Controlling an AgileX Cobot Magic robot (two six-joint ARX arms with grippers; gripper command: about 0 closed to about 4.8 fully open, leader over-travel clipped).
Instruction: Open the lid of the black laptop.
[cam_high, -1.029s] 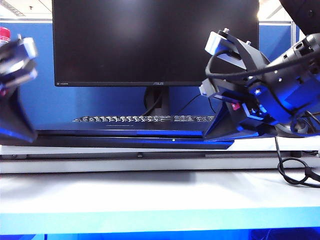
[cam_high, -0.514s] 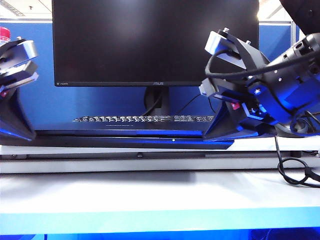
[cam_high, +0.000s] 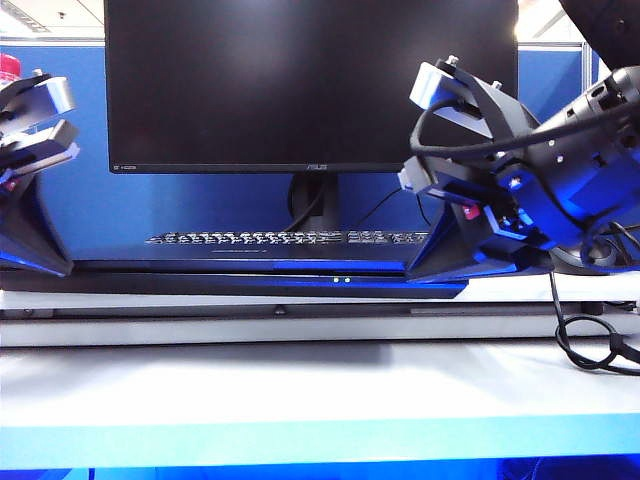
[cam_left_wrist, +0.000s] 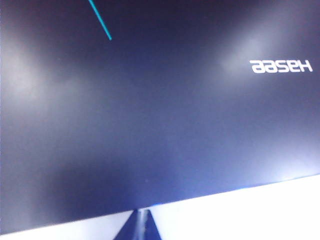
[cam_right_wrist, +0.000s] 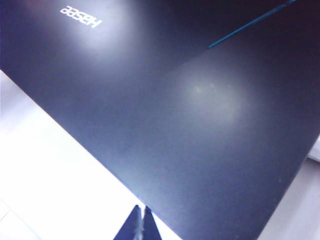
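The black laptop lies flat and closed on the white table, two small white lights on its front edge. Its lid fills both wrist views as a dark bluish panel with a "Hasee" logo. My left gripper is at the laptop's left end. In the left wrist view the left gripper is shut, tips at the lid's edge. My right gripper is at the laptop's right part. In the right wrist view the right gripper is shut too, tips meeting the lid's edge over the white table.
A large black ASUS monitor on a stand rises behind the laptop, with a separate black keyboard at its foot. A black cable loops on the table at the right. A white table edge runs along the front.
My left arm has shifted slightly right and come to rest at the laptop's left end. A second white light now shows on the front edge. The right arm has not moved.
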